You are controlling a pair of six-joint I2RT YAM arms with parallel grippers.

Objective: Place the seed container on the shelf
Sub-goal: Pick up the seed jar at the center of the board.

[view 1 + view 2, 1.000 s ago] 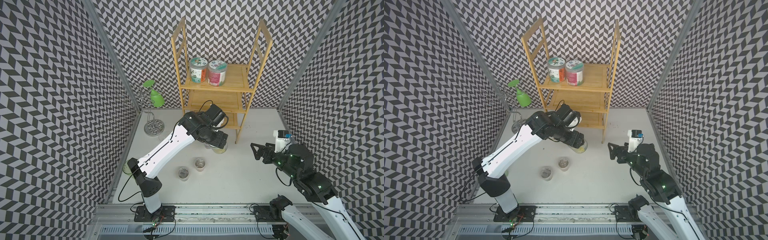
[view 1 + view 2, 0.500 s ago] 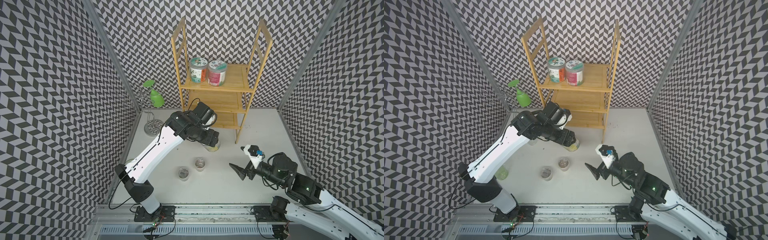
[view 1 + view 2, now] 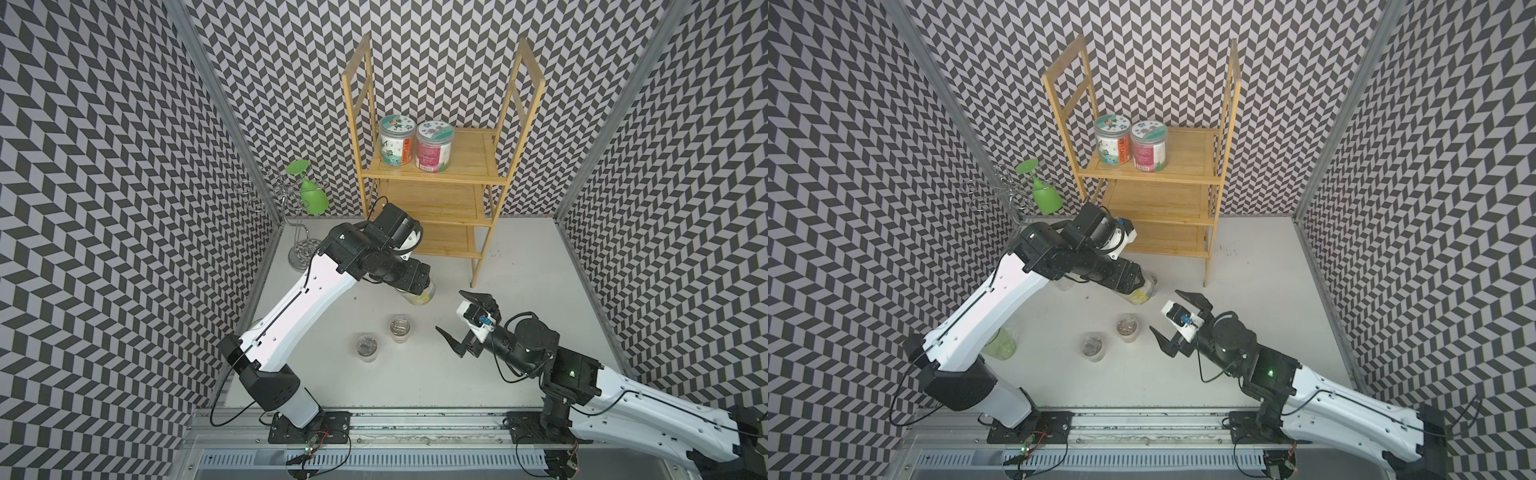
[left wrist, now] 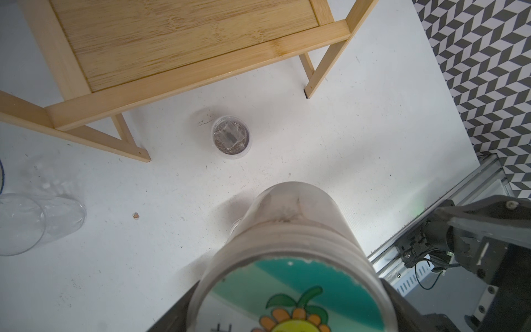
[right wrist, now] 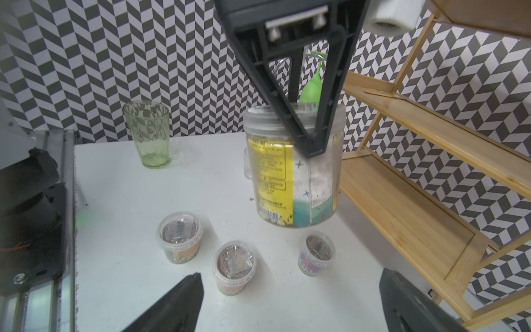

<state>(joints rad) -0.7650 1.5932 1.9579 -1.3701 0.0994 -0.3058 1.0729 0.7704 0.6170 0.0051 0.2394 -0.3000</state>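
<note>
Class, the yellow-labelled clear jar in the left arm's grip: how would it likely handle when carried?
The jar is probably light: it looks mostly empty, with specks only at the bottom. Its smooth round wall may slip between the fingers. Laid down, it would likely roll.

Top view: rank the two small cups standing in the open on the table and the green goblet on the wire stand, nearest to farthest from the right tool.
1. right-hand small cup: mid-table, just beyond the open right tool.
2. left-hand small cup: past the first, slightly nearer the front rail.
3. green goblet: hanging on the wire stand, back left corner.
</note>
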